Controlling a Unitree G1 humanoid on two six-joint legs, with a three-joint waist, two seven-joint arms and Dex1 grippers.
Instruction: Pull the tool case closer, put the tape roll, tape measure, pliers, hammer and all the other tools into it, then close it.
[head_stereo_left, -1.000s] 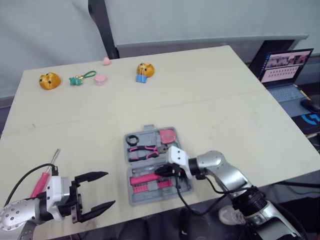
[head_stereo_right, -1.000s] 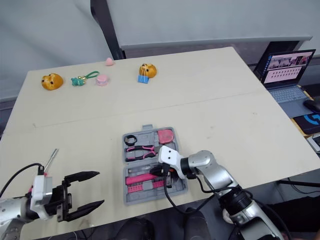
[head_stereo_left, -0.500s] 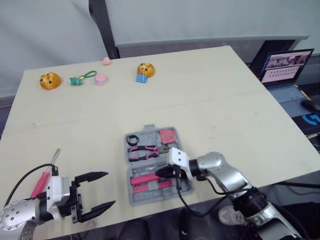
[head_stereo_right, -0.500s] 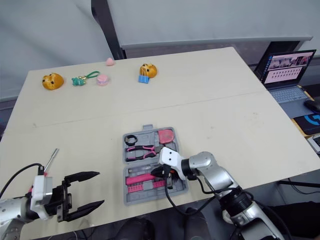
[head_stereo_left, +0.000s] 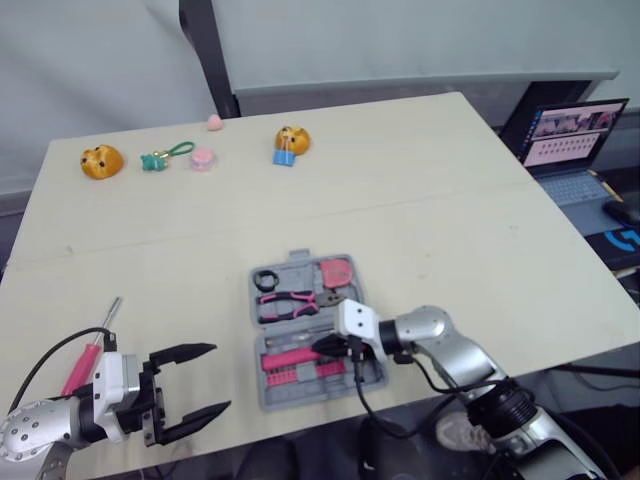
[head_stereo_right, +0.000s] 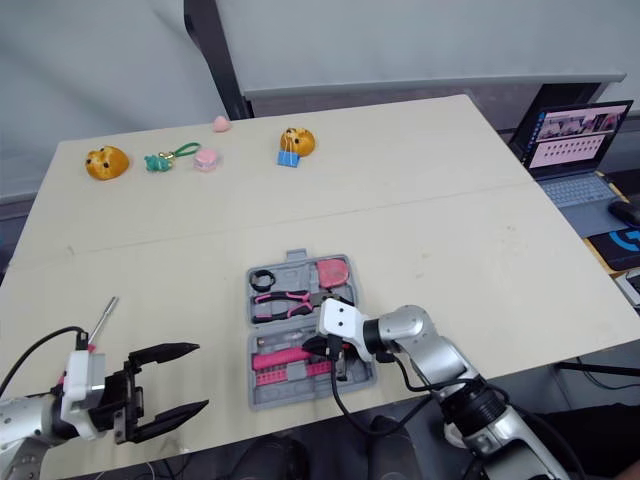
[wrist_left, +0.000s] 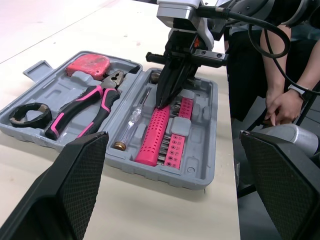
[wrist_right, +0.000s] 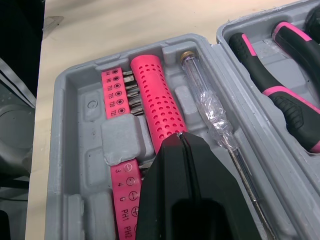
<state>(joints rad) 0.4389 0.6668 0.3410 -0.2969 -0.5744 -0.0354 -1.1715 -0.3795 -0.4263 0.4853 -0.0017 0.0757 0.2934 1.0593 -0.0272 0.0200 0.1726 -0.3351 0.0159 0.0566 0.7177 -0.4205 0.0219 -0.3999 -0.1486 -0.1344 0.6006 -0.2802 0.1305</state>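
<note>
Right claw (wrist_left: 161, 100) closed, tips touching pink hammer handle (wrist_right: 152, 95) inside open tool case (wrist_left: 200, 175); left claw (head_stereo_left: 215, 378) spread open above worktop (head_stereo_left: 450, 200) edge.

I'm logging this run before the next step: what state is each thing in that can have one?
tool case: open, flat on the table.
left tool: open, empty.
right tool: shut, tips on the pink handle in the case.
pliers: lying in the case, jaws closed.
pink screwdriver: outside the case, on the table by the left tool.
laptop: open, screen lit.
</note>
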